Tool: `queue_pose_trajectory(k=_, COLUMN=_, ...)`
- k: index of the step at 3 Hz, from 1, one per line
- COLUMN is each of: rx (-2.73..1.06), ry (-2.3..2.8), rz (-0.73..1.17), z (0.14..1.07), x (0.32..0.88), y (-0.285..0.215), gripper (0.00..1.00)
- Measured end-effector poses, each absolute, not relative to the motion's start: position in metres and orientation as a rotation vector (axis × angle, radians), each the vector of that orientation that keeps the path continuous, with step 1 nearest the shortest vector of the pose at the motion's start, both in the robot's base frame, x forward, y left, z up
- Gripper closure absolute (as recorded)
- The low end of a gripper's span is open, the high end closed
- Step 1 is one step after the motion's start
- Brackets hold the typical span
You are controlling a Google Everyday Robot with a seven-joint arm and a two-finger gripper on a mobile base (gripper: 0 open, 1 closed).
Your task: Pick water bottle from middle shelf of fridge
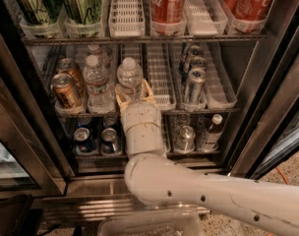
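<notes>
The fridge [36, 132] stands open in front of me. On its middle shelf [208, 110] stand three clear water bottles with white caps: one in the centre lane [130, 74], one to its left [97, 82], and one behind that [97, 53]. My gripper [133, 93] is at the shelf's front edge, at the base of the centre water bottle. Its fingers [121, 98] are closed, one on each side of the bottle's lower part. My white arm [139, 132] hides the bottle's bottom.
Bronze cans [66, 90] fill the left lane and slim silver cans [194, 85] the right lane. Green cans [83, 1] and red cola cans [167, 1] stand above. Blue cans [84, 139] and a brown bottle [211, 132] stand below. The door frame [267, 97] is at the right.
</notes>
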State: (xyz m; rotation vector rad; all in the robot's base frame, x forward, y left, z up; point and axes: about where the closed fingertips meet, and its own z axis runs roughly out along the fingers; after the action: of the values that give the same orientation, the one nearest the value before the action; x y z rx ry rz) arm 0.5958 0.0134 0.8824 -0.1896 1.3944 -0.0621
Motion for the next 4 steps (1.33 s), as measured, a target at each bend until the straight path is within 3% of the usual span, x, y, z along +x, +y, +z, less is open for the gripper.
queue_pose_trajectory(k=2, rx=-0.175, ry=1.355, rz=0.042, z=0.918, x=0.58, y=0.023, gripper=1.0)
queue_pose_trajectory(k=4, rx=-0.15, ry=1.513, rz=0.047, z=0.941, x=0.552, y=-0.025, gripper=1.0)
